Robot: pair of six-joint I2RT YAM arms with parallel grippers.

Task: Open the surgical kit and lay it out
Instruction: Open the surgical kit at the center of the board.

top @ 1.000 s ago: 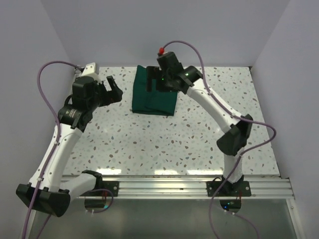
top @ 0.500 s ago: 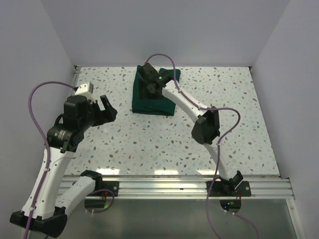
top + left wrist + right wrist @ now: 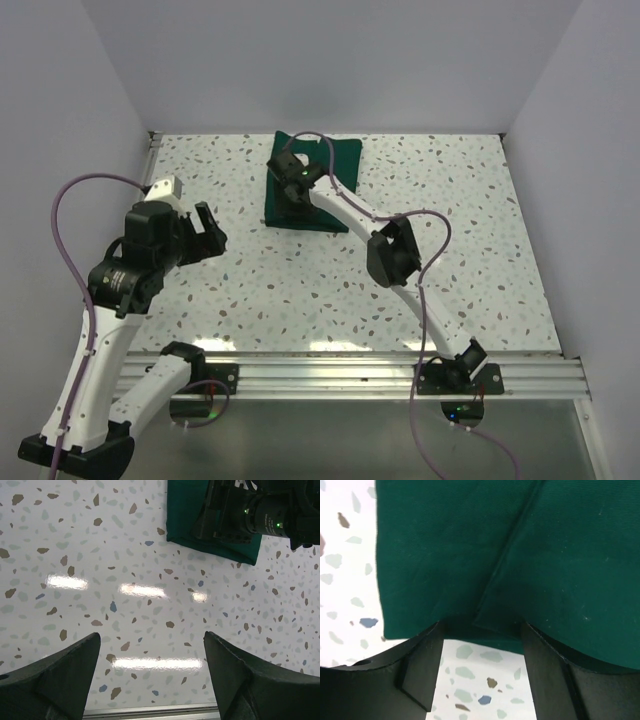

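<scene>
Speckled tabletop (image 3: 480, 220) carries the folded dark green cloth (image 3: 343, 156) at its far side, not yet opened. My right gripper (image 3: 481, 627) is down at the cloth's near edge, fingers apart with a fold line between them. My left gripper (image 3: 151, 640) hangs wide open over bare table, well left of the cloth.

pale plain walls (image 3: 330, 60) surround a speckled terrazzo tabletop (image 3: 300, 290) showing light glare.

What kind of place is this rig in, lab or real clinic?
Looks like a robot test cell, not a clinic: speckled tabletop boxed in by plain pale walls, aluminium mounting rail at the near edge.
</scene>
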